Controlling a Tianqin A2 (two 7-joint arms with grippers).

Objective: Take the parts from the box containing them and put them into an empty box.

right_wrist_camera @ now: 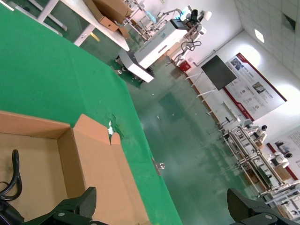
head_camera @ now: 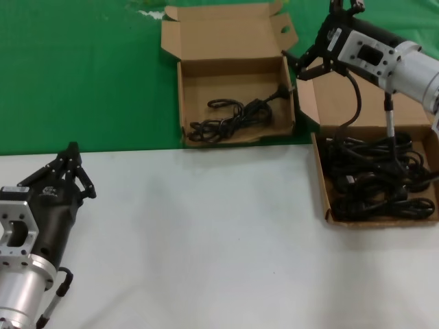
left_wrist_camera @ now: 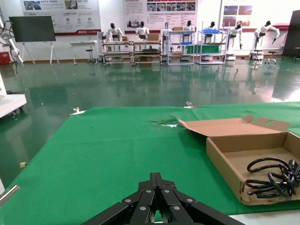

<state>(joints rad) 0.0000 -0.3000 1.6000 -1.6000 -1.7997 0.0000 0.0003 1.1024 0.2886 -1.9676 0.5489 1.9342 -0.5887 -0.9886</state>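
Fingers spread and empty above the two cardboard boxes

Fingertips of the right gripper (head_camera: 312, 60) are standing wide apart with nothing between them; the right wrist view is showing the two dark finger ends far from each other and only cardboard, green cloth and floor in the gap. That gripper is hovering at the right rim of the squarish box (head_camera: 236, 103), near its open lid, and just behind the raised lid of the wider box (head_camera: 381, 212). Its silver arm is reaching in from the right edge of the head view.

One black cord (head_camera: 236, 115) is lying coiled on the floor of the squarish box, its plug pointing toward the right wall. The wider box, sitting right of it on the white table (head_camera: 206, 240), is holding a dense tangle of black cords (head_camera: 377, 181) filling most of the tray.

Left gripper (head_camera: 68, 171) is hovering well above the near left of the white table, well apart from both boxes. Its fingers are drawn together to a point, holding nothing. The squarish box is sitting on the green cloth (head_camera: 82, 75), its front edge by the border with the white surface.
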